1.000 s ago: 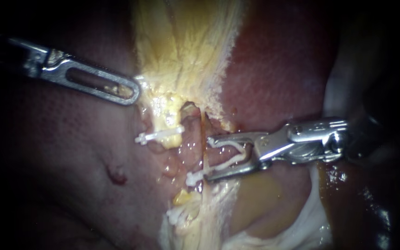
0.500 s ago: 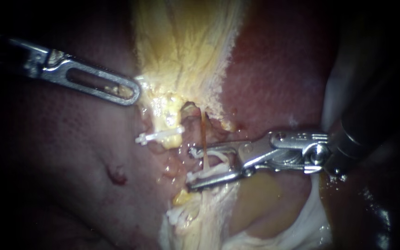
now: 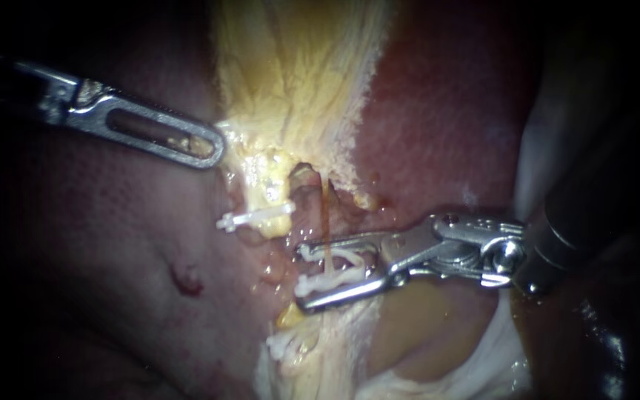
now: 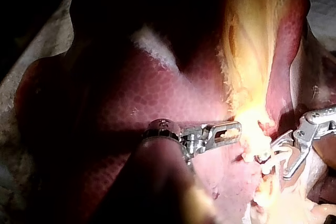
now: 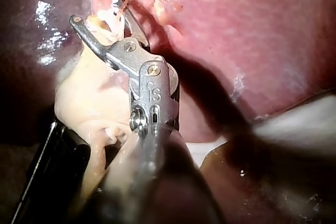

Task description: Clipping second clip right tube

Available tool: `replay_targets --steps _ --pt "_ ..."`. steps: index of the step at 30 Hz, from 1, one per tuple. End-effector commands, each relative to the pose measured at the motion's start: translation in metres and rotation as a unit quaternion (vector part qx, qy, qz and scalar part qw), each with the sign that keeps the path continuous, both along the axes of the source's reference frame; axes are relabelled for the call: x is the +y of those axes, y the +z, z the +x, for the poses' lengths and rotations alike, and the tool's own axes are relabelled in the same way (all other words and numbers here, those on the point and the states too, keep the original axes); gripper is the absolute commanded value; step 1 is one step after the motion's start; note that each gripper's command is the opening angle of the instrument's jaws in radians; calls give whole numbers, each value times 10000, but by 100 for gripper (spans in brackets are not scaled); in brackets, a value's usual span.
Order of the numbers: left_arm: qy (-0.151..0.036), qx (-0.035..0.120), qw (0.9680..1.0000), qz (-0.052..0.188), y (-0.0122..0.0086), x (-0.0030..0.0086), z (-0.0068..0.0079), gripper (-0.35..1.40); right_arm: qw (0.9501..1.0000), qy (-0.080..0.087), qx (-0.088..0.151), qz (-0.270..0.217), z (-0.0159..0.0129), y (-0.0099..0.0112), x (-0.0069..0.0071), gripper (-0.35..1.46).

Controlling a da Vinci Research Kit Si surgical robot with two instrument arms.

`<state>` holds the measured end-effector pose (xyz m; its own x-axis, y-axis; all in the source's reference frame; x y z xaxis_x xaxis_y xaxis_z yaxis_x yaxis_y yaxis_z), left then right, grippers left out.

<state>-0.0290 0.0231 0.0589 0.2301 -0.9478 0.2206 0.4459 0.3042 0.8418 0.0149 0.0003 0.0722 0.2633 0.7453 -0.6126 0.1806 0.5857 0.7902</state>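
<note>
Clip (image 3: 331, 281), white, curved; tube (image 3: 327, 222) slender, orange

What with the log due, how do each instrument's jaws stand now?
Left instrument: cannot be told.
Right instrument: jaws closed on a white clip.

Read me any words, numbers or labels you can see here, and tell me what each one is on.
No text is legible.
Right instrument: a small stamped mark on its metal body, too blurred to quote.
Left instrument, the clip held in the right instrument's jaws, the liver: no writing.
</note>
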Motion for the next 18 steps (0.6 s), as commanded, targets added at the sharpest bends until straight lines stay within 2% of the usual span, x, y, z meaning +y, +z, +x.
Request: replay_targets --steps 1,3,8,18 --pt "2 -3 10000 1 0 0 0 -35 10000 -21 67 54 0 -4 0 48" --pt "2 -3 10000 1 1 0 1 -35 9997 -88 171 158 1 -9 -2 47" --pt "3 -3 10000 1 1 0 1 -35 9995 -157 232 176 4 -24 -5 46" --pt "3 -4 10000 1 0 0 1 -35 9993 -152 248 240 2 -52 2 45"
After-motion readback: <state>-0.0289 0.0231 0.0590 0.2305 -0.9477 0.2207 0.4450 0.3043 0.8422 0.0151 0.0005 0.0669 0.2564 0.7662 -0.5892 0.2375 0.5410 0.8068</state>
